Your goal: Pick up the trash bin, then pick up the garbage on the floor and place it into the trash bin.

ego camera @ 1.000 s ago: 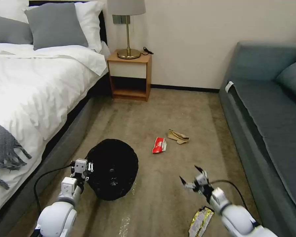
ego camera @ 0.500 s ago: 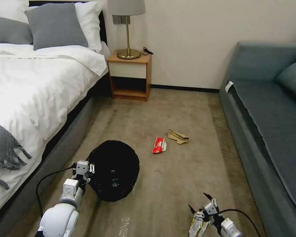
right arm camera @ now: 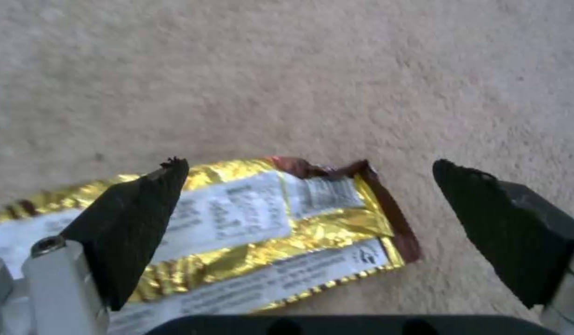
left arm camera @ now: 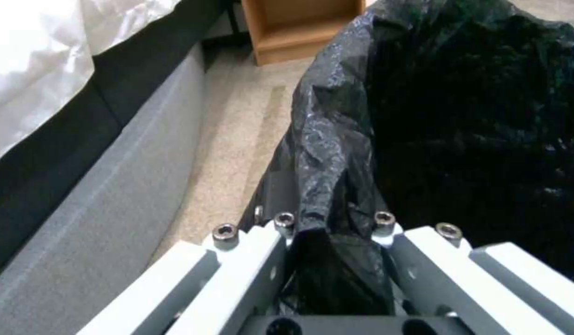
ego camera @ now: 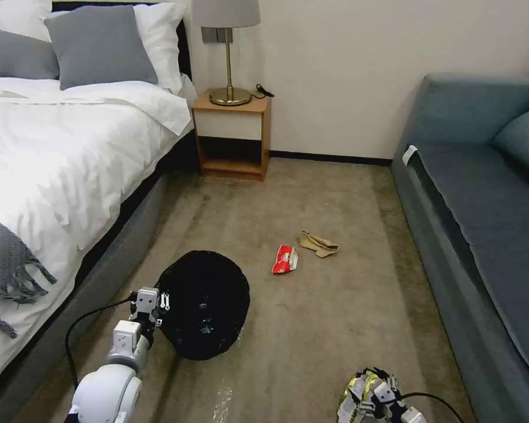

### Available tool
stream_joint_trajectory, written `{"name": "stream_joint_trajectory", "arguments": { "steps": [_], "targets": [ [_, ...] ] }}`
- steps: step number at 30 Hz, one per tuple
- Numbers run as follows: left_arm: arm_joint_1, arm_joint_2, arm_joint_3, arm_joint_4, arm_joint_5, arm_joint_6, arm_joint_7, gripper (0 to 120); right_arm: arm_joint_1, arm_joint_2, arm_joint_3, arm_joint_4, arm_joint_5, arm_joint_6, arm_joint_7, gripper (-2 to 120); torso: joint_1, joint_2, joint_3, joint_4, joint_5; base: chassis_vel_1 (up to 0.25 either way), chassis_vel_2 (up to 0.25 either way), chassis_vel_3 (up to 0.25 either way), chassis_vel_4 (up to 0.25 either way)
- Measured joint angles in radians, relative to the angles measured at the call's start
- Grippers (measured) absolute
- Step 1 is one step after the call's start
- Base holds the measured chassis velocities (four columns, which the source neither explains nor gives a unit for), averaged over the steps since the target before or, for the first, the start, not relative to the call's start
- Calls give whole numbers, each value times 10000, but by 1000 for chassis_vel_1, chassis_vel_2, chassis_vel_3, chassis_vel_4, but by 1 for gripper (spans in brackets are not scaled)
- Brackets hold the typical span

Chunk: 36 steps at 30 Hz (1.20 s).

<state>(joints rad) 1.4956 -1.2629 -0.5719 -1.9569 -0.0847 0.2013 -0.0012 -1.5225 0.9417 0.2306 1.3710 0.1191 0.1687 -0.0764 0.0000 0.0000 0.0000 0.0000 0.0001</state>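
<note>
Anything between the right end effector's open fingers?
Yes: in the right wrist view, the right end effector straddles the crinkled yellow-silver foil wrapper on beige carpet.

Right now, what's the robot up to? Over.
Left gripper shut on trash bin liner. Right gripper open over gold wrapper on carpet. Nothing blocking.

I am in a bedroom, furnished like a hotel room. A bed (ego camera: pixel 70 135) with white linen, grey and white pillows (ego camera: pixel 100 44) and a grey fringed throw (ego camera: pixel 9 264) stands on my left. A wooden nightstand (ego camera: pixel 232 138) with an open lower shelf sits against the pale wall, carrying a brass lamp (ego camera: pixel 228 53) with a plain shade. A grey-blue sofa (ego camera: pixel 482 194) runs along my right. Tan carpet (ego camera: pixel 335 194) covers the floor, edged by a dark skirting board (ego camera: pixel 329 157).
</note>
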Motion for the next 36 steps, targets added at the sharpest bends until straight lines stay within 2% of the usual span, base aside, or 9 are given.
{"name": "stream_joint_trajectory", "arguments": {
  "steps": [19,29,36],
  "targets": [
    [-46,-143,75,-2,6,32,27,4,364,121,-226,-754,270,62,-830,100,-1,0,0,-1,-1,0,0,0,0],
    [-34,-197,73,73,72,32,63,4,1039,293,-239,-1812,240,410,-872,100,-1,0,-1,3,-4,0,0,0,0],
    [-101,-220,99,143,82,30,79,4,1141,277,-240,-1983,160,452,-876,100,-1,1,-1,1,-1,0,0,0,0]
  ]
}}
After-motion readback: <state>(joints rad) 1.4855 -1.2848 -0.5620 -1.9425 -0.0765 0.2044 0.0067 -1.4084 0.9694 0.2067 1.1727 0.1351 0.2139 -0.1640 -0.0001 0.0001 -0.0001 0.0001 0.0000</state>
